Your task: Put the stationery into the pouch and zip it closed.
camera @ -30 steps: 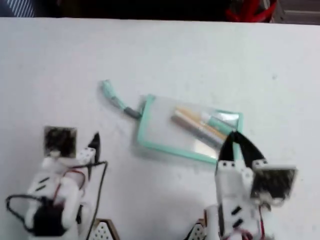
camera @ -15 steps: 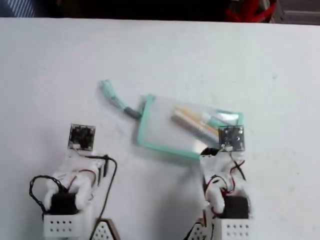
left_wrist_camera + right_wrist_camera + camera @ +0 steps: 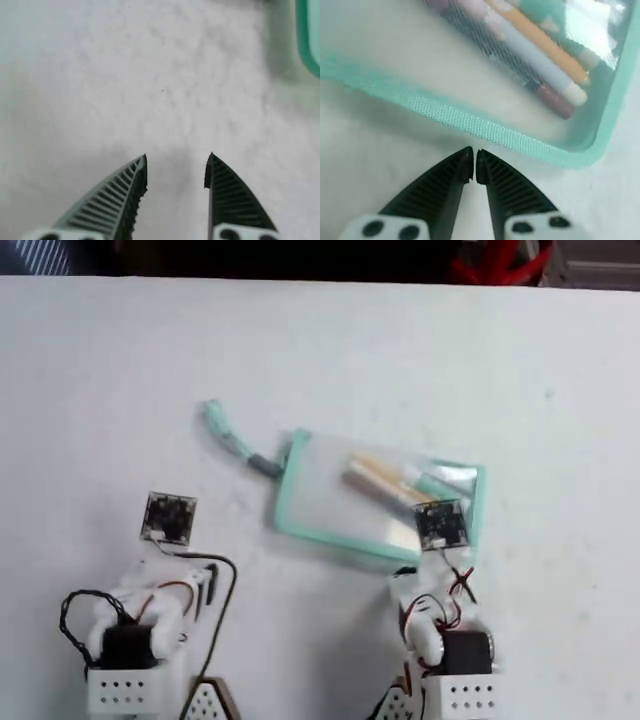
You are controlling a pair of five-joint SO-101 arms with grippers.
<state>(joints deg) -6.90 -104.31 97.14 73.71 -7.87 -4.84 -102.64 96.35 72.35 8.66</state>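
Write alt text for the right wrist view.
A clear plastic pouch with mint-green fabric edging lies on the white table, holding several pens. The right gripper sits just outside the edging, its black jaws shut and empty.

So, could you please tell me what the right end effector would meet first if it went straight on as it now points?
Most likely the pouch, whose teal edge lies just ahead of the right end effector. Its height over the table is unclear, so it might touch the table first.

Noted pouch (image 3: 320, 490) on table (image 3: 100, 360), pens (image 3: 385, 485) inside, strap (image 3: 225, 432) off its left end; right gripper (image 3: 474, 165) just before its near edge.
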